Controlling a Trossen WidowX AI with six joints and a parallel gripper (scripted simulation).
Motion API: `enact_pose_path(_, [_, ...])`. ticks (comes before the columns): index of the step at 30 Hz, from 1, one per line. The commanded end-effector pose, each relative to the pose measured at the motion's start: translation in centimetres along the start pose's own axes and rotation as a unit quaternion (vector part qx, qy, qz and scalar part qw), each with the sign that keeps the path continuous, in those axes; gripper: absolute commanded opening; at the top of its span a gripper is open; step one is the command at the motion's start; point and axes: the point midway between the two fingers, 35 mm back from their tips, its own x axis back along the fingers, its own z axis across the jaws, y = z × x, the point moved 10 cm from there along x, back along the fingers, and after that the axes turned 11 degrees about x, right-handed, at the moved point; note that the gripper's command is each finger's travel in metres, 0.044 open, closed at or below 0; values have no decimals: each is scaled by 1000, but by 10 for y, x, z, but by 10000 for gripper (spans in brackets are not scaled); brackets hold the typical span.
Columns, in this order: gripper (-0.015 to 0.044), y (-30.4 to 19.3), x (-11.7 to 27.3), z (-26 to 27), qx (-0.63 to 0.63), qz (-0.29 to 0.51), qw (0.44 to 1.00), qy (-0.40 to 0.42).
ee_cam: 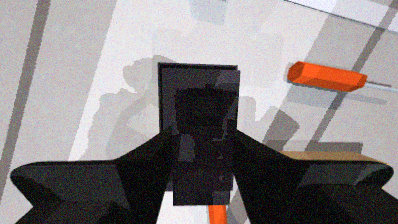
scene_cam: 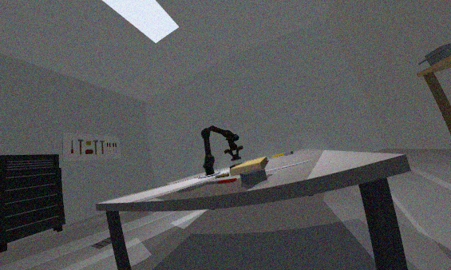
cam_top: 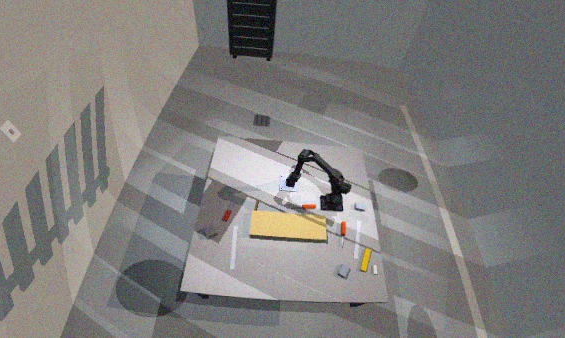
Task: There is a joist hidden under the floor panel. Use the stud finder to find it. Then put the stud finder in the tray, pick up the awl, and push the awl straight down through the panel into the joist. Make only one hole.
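Observation:
My gripper [cam_top: 338,194] [scene_cam: 235,154] [ee_cam: 200,127] is shut on the stud finder [ee_cam: 202,175], a dark block pointing down between the fingers. It hangs over the black tray [cam_top: 325,206] [ee_cam: 198,65], which the stud finder mostly hides in the wrist view; a small gap seems to remain below it. The yellow floor panel [cam_top: 288,228] [scene_cam: 249,165] [ee_cam: 335,156] lies beside the tray. One orange-handled tool [cam_top: 343,228] [ee_cam: 327,77] with a thin shaft lies near the panel's right end. Another orange handle [cam_top: 309,206] [ee_cam: 217,215] lies left of the tray. I cannot tell which is the awl.
A red tool [cam_top: 230,208] [scene_cam: 227,180] lies left of the panel. A yellow tool [cam_top: 366,260] [scene_cam: 278,155] and grey blocks [cam_top: 344,271] [cam_top: 360,206] lie at the right. White strips [cam_top: 234,247] [cam_top: 357,240] flank the panel. Striped shadows cross the table.

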Motion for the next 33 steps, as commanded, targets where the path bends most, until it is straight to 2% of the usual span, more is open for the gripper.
enact_pose_path(1, [0,0,-5,0,-1,-4,1000,-1])
enact_pose_path(33, [0,-14,-48,4,-1,-4,1000,-1])
